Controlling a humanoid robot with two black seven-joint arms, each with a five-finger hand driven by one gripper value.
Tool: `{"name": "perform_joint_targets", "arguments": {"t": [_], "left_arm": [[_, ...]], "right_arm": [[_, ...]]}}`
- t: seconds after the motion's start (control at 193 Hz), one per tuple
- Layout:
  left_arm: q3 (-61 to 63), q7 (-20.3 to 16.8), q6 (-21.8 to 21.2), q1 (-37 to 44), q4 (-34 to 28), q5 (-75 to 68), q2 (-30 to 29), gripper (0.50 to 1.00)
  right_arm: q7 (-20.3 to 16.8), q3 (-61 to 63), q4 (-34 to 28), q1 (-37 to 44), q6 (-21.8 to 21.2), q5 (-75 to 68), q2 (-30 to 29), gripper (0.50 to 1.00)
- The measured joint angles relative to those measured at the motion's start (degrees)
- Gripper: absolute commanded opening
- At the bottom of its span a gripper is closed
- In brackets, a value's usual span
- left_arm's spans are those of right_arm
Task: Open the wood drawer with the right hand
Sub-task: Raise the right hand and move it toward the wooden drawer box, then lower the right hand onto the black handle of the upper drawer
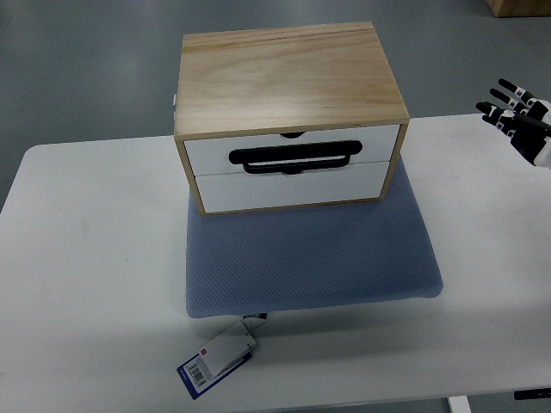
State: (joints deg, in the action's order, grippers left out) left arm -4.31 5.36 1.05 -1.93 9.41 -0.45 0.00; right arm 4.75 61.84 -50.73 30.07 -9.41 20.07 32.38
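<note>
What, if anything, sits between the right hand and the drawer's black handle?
Nothing visible. The right hand is at the right edge with its fingers spread, holding nothing, and only bare white table lies between it and the wooden drawer box. The black handle on the front faces the near side, unobstructed.

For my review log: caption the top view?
Right hand open at table's edge, wood drawer box shut on blue mat.

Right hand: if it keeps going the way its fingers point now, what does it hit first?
The right hand points left and slightly away, past the table's far edge. That line looks free until the wood drawer box, probably its right side; depth is unclear.
</note>
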Motion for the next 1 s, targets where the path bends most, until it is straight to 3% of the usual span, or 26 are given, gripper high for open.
{"name": "perform_joint_targets", "arguments": {"t": [0.238,0.605,0.807,0.999], "left_arm": [[0.0,0.0,0.0,0.0,0.0,0.0,0.0,1.000],[0.0,0.0,0.0,0.0,0.0,0.0,0.0,1.000],[0.0,0.0,0.0,0.0,0.0,0.0,0.0,1.000],[0.0,0.0,0.0,0.0,0.0,0.0,0.0,1.000]], "right_arm": [[-0.1,-1.4,-3.1,6.0,-4.4,-0.5,8.6,0.928],[-0.5,-15.1,-21.0,21.3,-15.4,0.5,25.7,0.928],[-1.2,-23.8,-29.0,30.6,-22.6,5.6,28.3,0.928],[-4.1,-31.7,-32.1,38.4,-25.4,9.8,27.7,0.928]]}}
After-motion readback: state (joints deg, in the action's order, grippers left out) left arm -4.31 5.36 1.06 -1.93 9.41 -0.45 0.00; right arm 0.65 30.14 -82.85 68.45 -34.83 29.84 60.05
